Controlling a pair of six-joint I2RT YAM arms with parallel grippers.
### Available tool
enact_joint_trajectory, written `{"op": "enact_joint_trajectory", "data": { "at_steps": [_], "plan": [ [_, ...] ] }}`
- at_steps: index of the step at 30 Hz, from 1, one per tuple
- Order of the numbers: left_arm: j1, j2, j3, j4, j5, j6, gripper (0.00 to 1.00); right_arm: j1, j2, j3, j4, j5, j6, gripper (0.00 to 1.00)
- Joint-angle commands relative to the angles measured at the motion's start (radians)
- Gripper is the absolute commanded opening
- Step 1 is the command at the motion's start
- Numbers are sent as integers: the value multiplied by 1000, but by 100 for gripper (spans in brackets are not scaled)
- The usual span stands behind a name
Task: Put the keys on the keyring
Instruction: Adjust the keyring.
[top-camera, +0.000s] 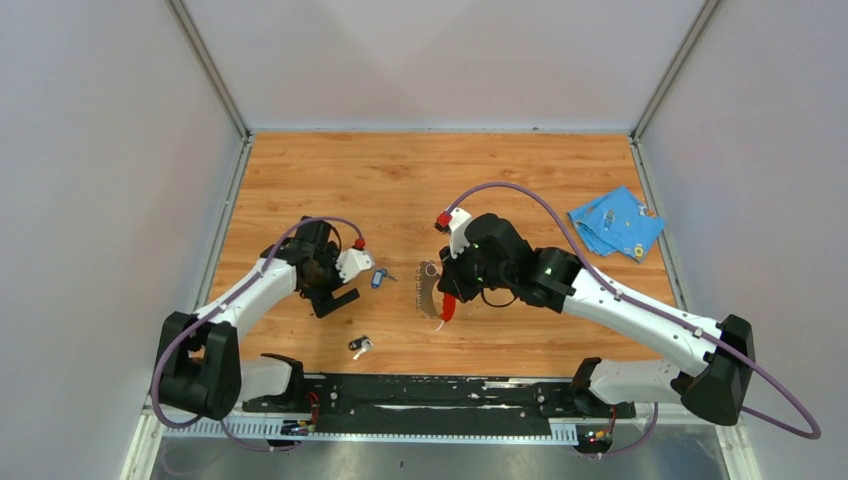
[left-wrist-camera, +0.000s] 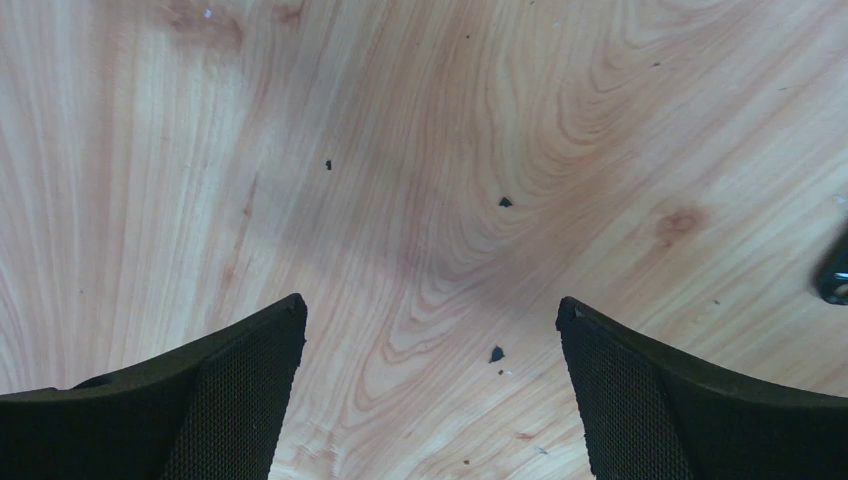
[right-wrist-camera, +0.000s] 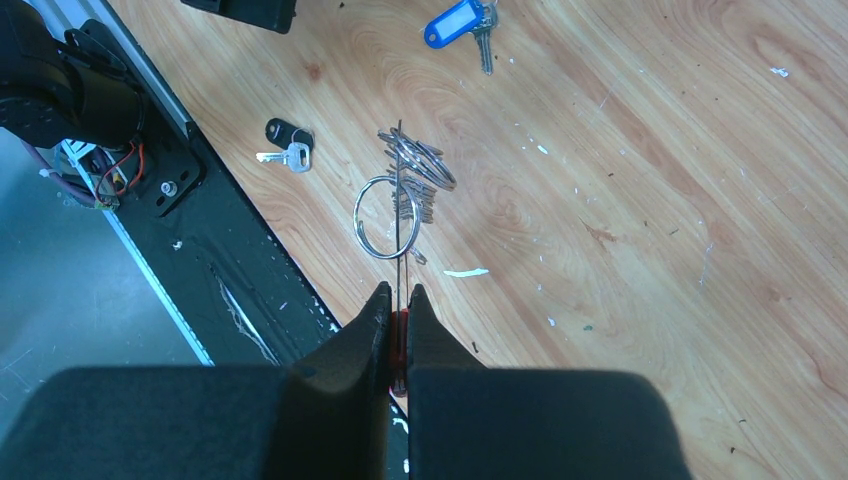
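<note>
Red-grey keyring (top-camera: 430, 290) — pinched in right claw (right-wrist-camera: 398, 295) | blue key (right-wrist-camera: 455, 22) tag unreadable

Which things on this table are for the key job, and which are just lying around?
For the job:
blue key
black key
keyring, pinched in the right tool

Lying about:
blue cloth, far right of the table

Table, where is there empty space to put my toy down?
Free: the far strip of table by the back wall, left of the blue cloth. Crowded: the near middle, with the blue key, black key, keyring, left gripper and right gripper.
</note>
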Motion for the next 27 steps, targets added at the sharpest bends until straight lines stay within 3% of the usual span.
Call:
{"op": "enact_joint_trajectory", "data": {
  "at_steps": [1,10,15,21,27],
  "plan": [
    [-2,-115,26,-47,71,-22,97,-19,-12,26,-10,-13,-6,0],
    [-3,-486,98,-220,352,28,88,-26,11,66,-45,-42,-36,0],
    [-4,-523,209,-338,421,54,87,-26,28,101,-57,-75,-61,0],
    [-5,-551,270,-345,504,-8,79,-26,40,115,-57,-106,-69,0],
    [-5,-578,263,-344,475,-16,78,-26,44,115,-54,-119,-70,0]
  ]
}}
